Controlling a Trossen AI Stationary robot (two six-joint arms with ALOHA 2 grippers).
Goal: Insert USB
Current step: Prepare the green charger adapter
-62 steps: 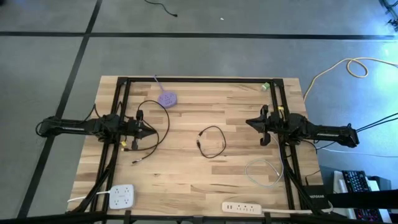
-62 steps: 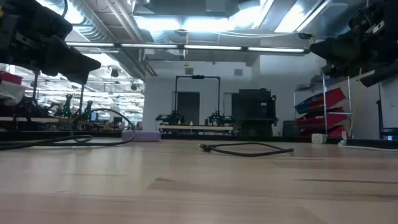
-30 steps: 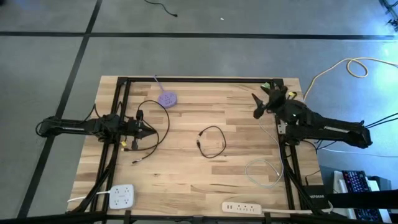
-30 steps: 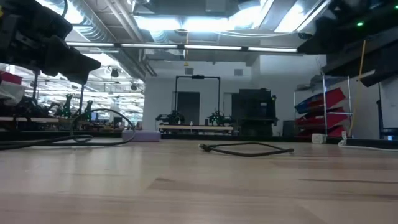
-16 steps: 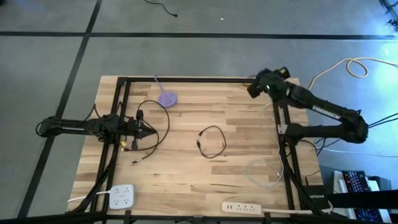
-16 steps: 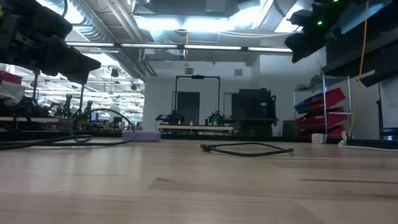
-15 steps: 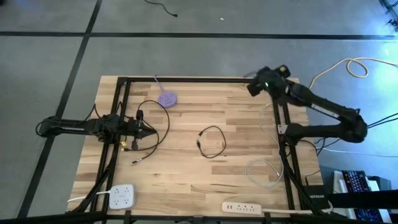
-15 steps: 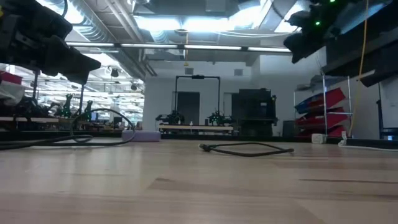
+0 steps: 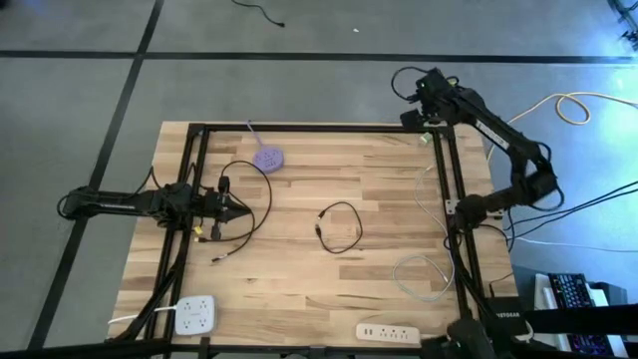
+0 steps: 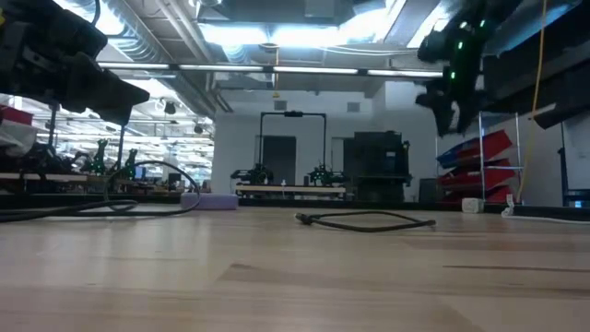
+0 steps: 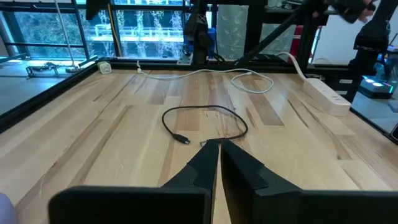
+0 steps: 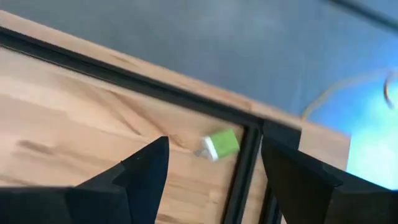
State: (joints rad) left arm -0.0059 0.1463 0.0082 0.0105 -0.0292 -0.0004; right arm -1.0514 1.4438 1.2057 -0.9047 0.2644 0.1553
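Overhead and table-level views, with both wrist views. The right gripper (image 9: 411, 108) has swung away from the inner side of the right frame rail, where it sat 2 pictures back in the high view, and now hangs over the far right corner of the table (image 9: 299, 269), its arm folded back on itself. Its 2 fingers (image 12: 140, 171) stand apart with nothing between them; in the right wrist view the gap frames a small green USB plug (image 12: 219, 145) lying on the wood just beside the black frame rail (image 12: 245, 165), at that far right corner (image 9: 425, 138).

The left gripper (image 9: 242, 209) has not moved across the pictures: it rests over the left part of the table, fingers pressed together on nothing, pointing toward the centre.

Unchanged on the table: a black cable loop (image 9: 339, 227) at the centre, seen beyond the closed left fingertips (image 11: 211, 152) in the left wrist view; a purple round hub (image 9: 268, 158) near the far edge; a longer black cable (image 9: 244, 199) curling around the left gripper; a white cable coil (image 9: 424, 274) near the right rail; a white power strip (image 9: 394, 332) and a white square outlet block (image 9: 195, 316) along the near edge.
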